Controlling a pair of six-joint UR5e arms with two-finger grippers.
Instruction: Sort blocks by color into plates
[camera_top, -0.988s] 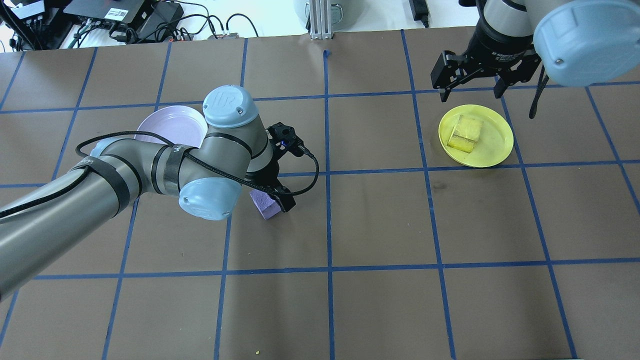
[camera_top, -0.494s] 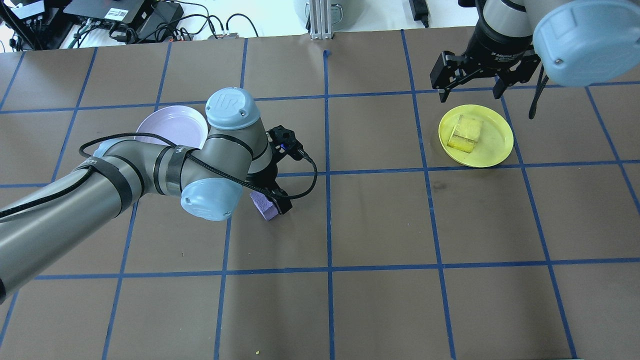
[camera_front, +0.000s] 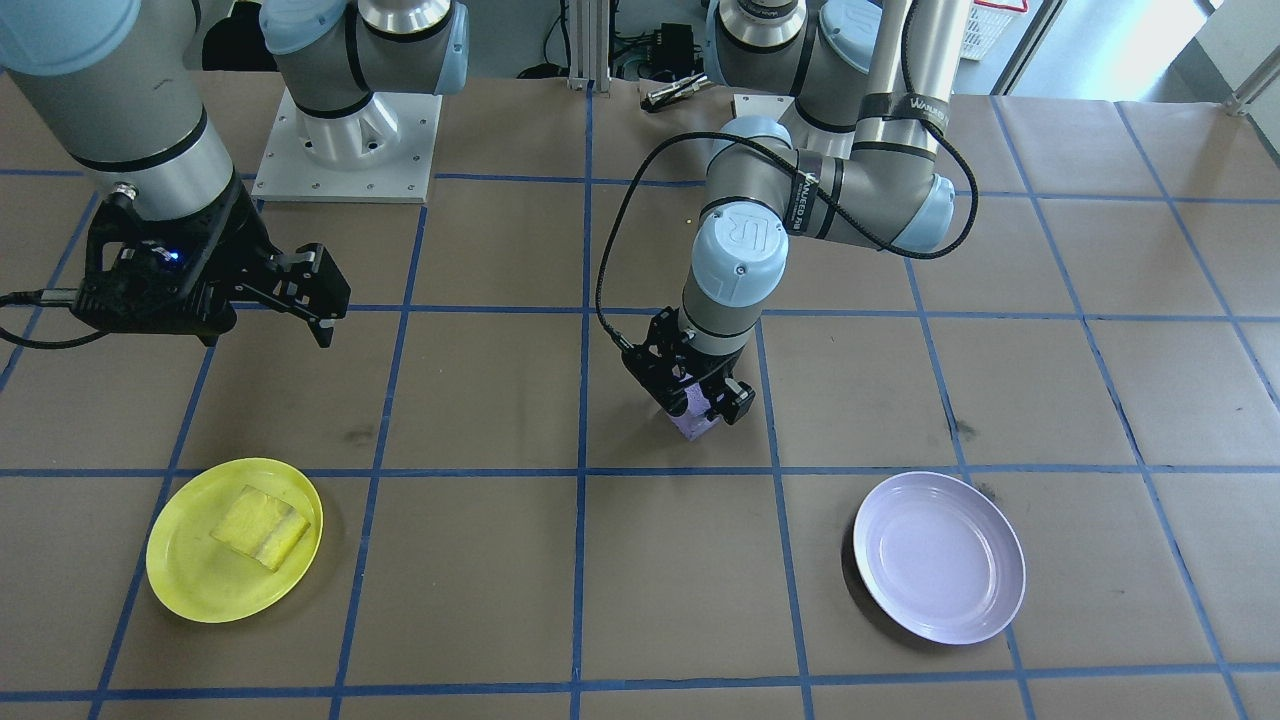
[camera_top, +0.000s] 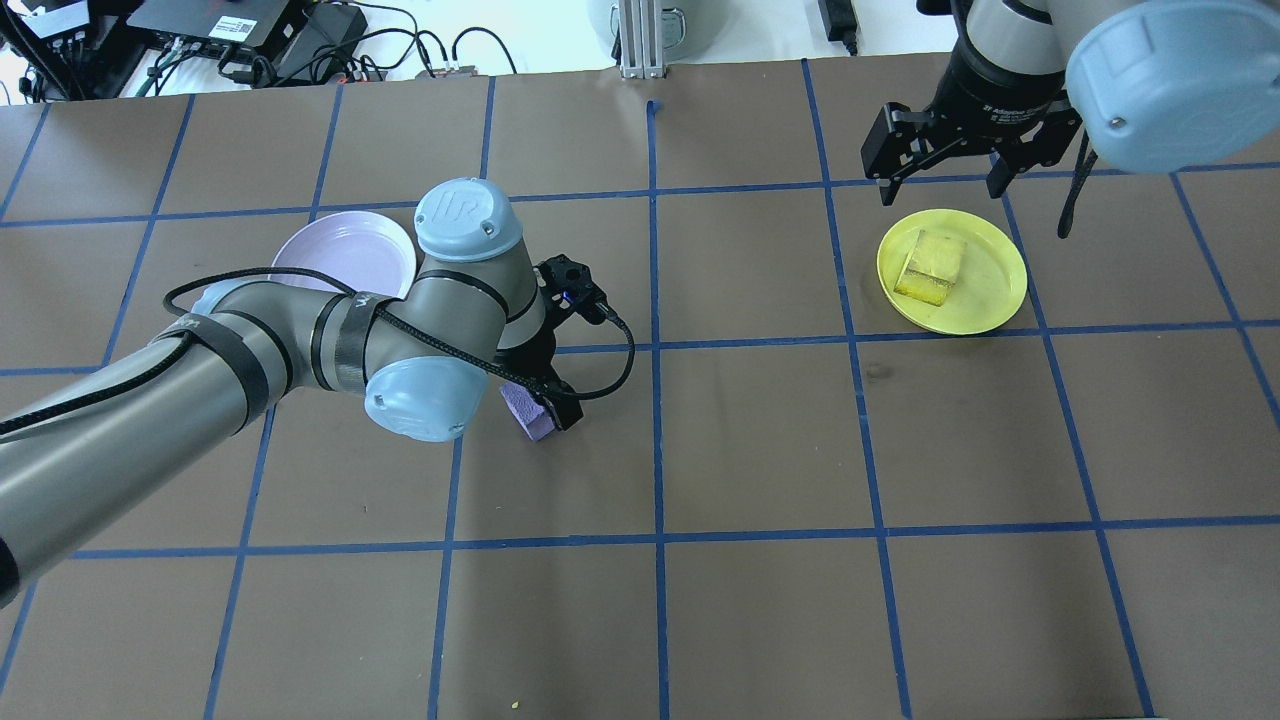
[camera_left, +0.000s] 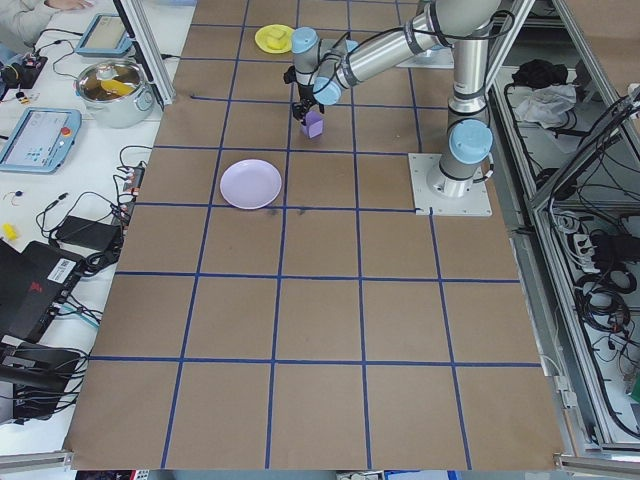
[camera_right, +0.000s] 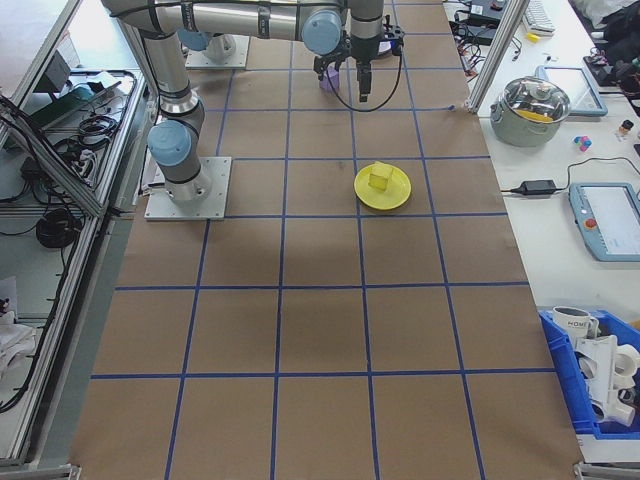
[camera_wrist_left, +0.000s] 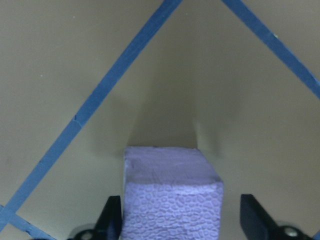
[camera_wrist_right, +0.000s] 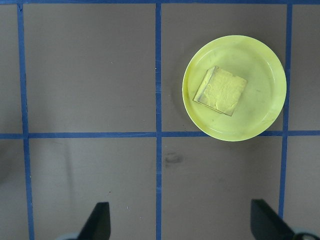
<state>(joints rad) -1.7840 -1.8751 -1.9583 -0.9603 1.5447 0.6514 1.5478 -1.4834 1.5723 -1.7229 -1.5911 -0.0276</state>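
Purple block (camera_top: 528, 412) between fingers of left tool (camera_top: 545, 398), on or just above bench (camera_top: 760, 450); contact with bench unclear. One finger touches block, other shows gap in wrist view. Lavender plate (camera_top: 345, 252) near, bare. Yellow block (camera_top: 930, 266) lies in yellow plate (camera_top: 985, 300). Right tool (camera_top: 940, 165) spread wide, holding nothing, beside yellow plate.

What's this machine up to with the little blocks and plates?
It is sorting blocks onto plates of the same color. The yellow block already lies on the yellow plate, with the right gripper open above and behind it. The left gripper is down around the purple block on the table, one finger touching it, the other apart. The lavender plate has nothing on it.
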